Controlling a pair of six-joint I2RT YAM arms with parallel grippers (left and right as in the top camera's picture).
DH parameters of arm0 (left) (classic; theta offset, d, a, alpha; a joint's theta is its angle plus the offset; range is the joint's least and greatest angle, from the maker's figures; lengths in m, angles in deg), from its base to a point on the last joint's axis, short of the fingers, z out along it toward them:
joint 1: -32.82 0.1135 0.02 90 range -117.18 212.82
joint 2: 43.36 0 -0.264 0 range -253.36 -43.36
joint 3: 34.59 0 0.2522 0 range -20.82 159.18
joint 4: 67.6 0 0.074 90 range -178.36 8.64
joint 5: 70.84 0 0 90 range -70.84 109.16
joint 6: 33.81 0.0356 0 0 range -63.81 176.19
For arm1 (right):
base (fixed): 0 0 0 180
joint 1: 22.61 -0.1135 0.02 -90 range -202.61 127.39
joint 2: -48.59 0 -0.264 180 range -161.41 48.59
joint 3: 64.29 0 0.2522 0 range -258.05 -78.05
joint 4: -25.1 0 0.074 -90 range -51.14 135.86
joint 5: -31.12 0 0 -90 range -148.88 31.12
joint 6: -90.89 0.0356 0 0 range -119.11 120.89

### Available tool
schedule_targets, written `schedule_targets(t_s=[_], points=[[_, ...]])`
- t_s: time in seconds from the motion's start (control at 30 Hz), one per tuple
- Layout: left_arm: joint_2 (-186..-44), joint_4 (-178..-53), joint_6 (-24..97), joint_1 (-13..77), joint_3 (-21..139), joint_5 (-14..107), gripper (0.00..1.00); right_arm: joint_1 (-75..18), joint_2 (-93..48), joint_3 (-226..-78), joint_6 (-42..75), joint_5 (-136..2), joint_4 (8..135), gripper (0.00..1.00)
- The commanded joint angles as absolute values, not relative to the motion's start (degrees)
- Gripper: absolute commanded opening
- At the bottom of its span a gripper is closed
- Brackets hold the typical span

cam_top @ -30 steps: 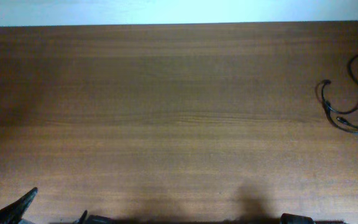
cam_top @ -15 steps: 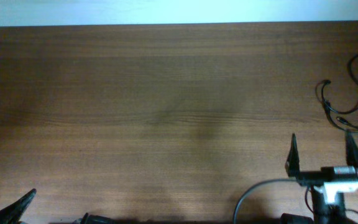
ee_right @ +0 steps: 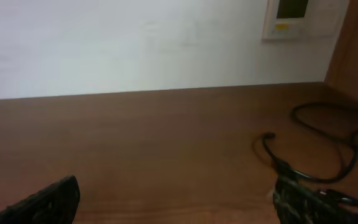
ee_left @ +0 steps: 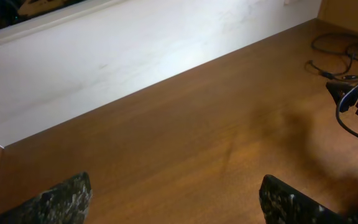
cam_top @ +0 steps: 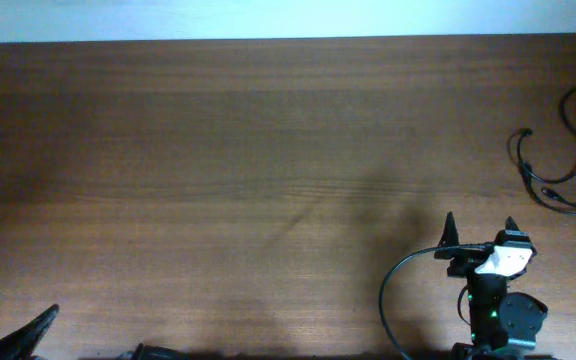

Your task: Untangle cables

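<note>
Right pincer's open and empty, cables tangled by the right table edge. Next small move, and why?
Probably reach the right pincer forward and to its right, toward the cables. Its jaws stand wide open with nothing between them, and the tangle lies ahead of it, untouched. The near loop looks like the closest place to grasp.

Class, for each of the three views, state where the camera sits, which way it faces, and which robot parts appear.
Overhead: above the table, looking straight down; right gripper shows low right.
Left wrist: on the left arm, facing across toward the wall; left gripper frames the bottom.
Right wrist: low, facing the wall; own fingers at the bottom corners.
Shared: every view shows the cables.
</note>
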State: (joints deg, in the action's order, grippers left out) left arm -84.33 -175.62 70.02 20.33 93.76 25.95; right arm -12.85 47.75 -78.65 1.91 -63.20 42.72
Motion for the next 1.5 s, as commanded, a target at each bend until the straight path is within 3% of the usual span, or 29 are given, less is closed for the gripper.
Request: schedule_targets(t_s=[0.0,0.23,0.4,0.6,0.73,0.93,1.03,1.2,1.47], points=[[-84.4,-176.2,69.5,20.1,93.9,25.7,0.88,-12.9,48.1,-78.4,3.2,-62.7,43.2,0.99],[-84.4,-176.0,69.0,20.1,93.8,25.8,0.88,-12.9,48.1,-78.4,3.1,-62.7,43.1,0.99],[-84.4,-176.3,69.0,20.1,93.8,25.8,0.88,-24.6,48.3,-78.4,3.1,-62.7,43.0,0.99],[-84.3,-173.7,68.9,20.1,88.8,25.8,0.87,-25.6,48.2,-78.4,3.1,-62.7,43.0,0.99],[-77.4,-156.4,65.1,20.1,65.5,33.3,0.93,-25.6,48.2,-78.4,3.1,-62.7,43.0,0.99],[-69.1,-136.2,60.9,20.1,34.0,31.9,0.99,-25.6,48.2,-78.4,3.1,-62.7,43.0,0.99],[-69.1,-121.9,69.4,20.1,23.4,39.4,0.99,-25.6,48.2,-78.4,3.1,-62.7,43.0,0.99],[-69.1,-101.1,73.2,20.1,12.9,38.6,0.99,-25.6,48.2,-78.4,3.1,-62.7,43.0,0.99],[-51.5,-91.1,75.2,25.8,-3.6,36.5,0.99,-25.6,48.2,-78.4,3.1,-62.7,43.0,0.99]])
